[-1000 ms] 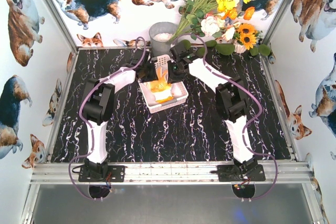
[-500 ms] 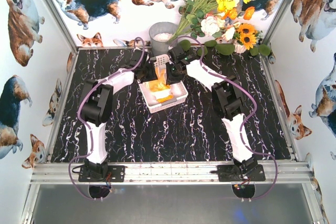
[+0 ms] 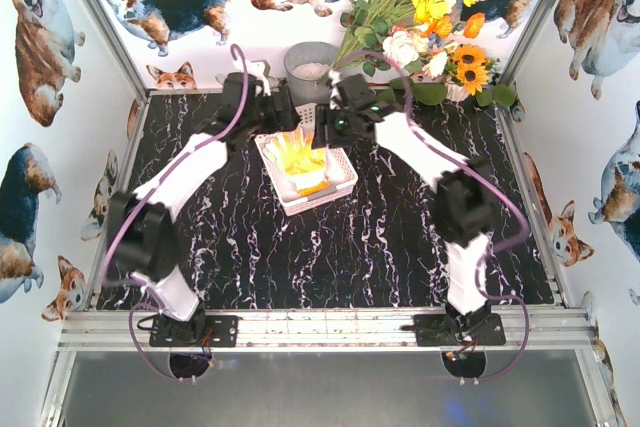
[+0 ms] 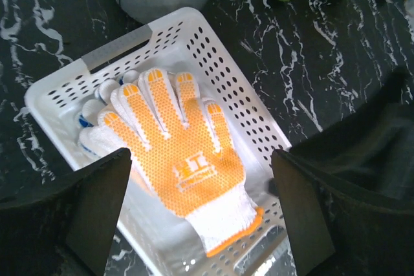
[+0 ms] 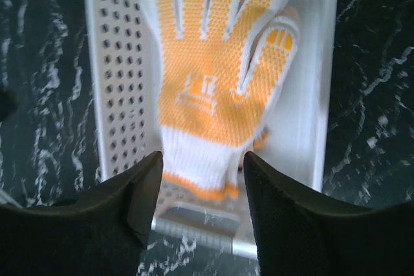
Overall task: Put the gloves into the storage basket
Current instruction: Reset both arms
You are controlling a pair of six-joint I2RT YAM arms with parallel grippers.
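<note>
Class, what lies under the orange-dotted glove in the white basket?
A blue-marked white glove peeks out from under the orange-dotted glove; its palm and anything deeper are covered.

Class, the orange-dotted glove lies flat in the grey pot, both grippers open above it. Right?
No: the orange-dotted glove lies flat in the white basket, as the left wrist view shows, the left gripper and right gripper open above it.

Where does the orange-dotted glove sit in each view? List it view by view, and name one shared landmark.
Top external: glove upper centre, inside the basket, between the two arms.
Left wrist: glove mid-frame, fingertips up-left, cuff lower right.
Right wrist: glove upper centre, cuff toward the bottom.
Shared landmark: the white perforated basket around it.
</note>
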